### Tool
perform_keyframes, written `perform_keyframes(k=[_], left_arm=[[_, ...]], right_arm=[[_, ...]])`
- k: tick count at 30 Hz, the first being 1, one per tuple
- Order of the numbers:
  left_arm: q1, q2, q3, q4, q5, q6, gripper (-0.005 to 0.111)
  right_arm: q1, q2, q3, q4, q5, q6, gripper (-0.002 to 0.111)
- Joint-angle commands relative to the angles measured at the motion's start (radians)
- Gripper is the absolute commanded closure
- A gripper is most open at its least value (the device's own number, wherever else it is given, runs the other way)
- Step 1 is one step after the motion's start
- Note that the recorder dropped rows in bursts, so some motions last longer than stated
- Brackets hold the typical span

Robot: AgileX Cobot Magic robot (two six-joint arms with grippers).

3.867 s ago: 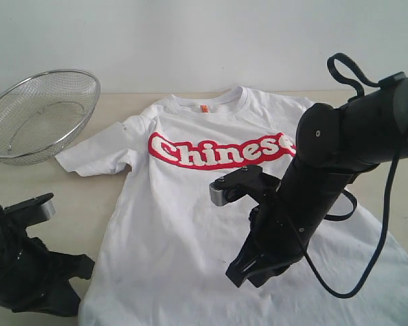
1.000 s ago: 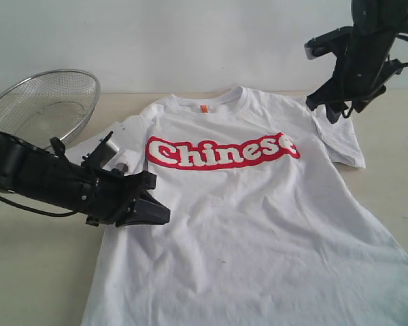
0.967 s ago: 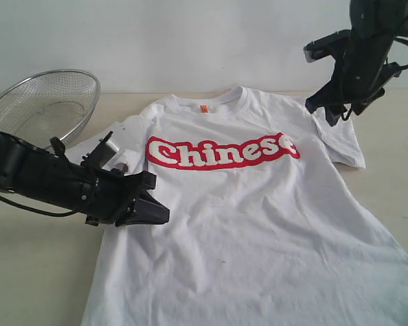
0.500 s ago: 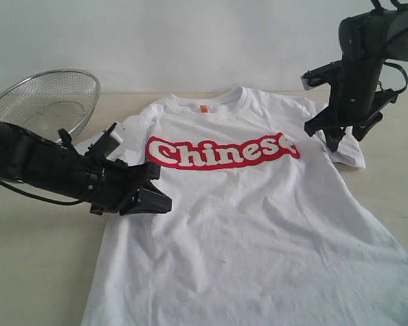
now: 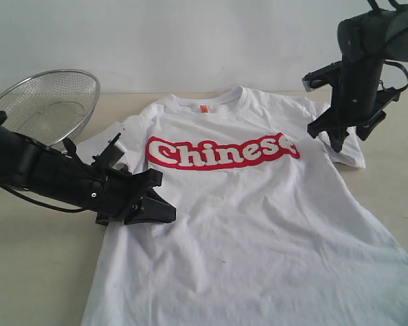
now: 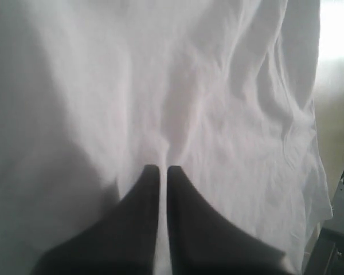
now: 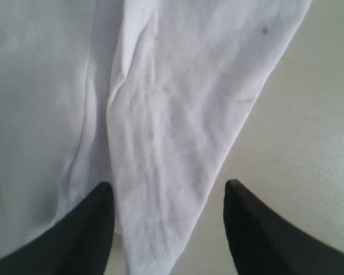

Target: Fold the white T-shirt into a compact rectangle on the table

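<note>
One wrinkled white cotton T-shirt (image 5: 245,204), one matte beige table (image 5: 41,272), one round wire-mesh basket (image 5: 47,109). Black left gripper (image 5: 164,212) closed, grip on cloth unclear; right gripper (image 5: 328,136) part open, empty.

Plain pale wall (image 5: 190,41) ahead of me, meeting far edge of beige table (image 5: 41,272). Light soft, even, faint shadows on tabletop. Tilted wire-mesh basket (image 5: 41,112) at my far left.

Soft even light, wrist views blurred
</note>
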Motion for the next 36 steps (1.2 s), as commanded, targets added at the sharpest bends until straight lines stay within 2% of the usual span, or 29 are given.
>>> perform_keyframes(k=[1, 20, 25, 27, 31, 36], left_arm=[[-0.004, 0.015, 0.001, 0.003, -0.006, -0.006, 0.102], [-0.004, 0.015, 0.001, 0.003, -0.003, -0.006, 0.102], [-0.004, 0.015, 0.001, 0.005, -0.002, -0.006, 0.102], [-0.004, 0.015, 0.001, 0.005, -0.002, -0.006, 0.102], [-0.004, 0.015, 0.001, 0.005, -0.002, -0.006, 0.102], [-0.004, 0.015, 0.001, 0.005, -0.002, -0.006, 0.102]], right_arm=[[0.012, 0.003, -0.006, 0.004, -0.004, 0.0, 0.057], [0.017, 0.047, -0.006, -0.133, 0.0, 0.08, 0.057], [0.017, 0.047, -0.006, -0.206, -0.005, 0.168, 0.057], [0.017, 0.047, -0.006, -0.211, -0.003, 0.177, 0.067], [0.017, 0.047, -0.006, -0.211, -0.003, 0.177, 0.109], [0.017, 0.042, -0.006, -0.211, -0.008, 0.154, 0.108]])
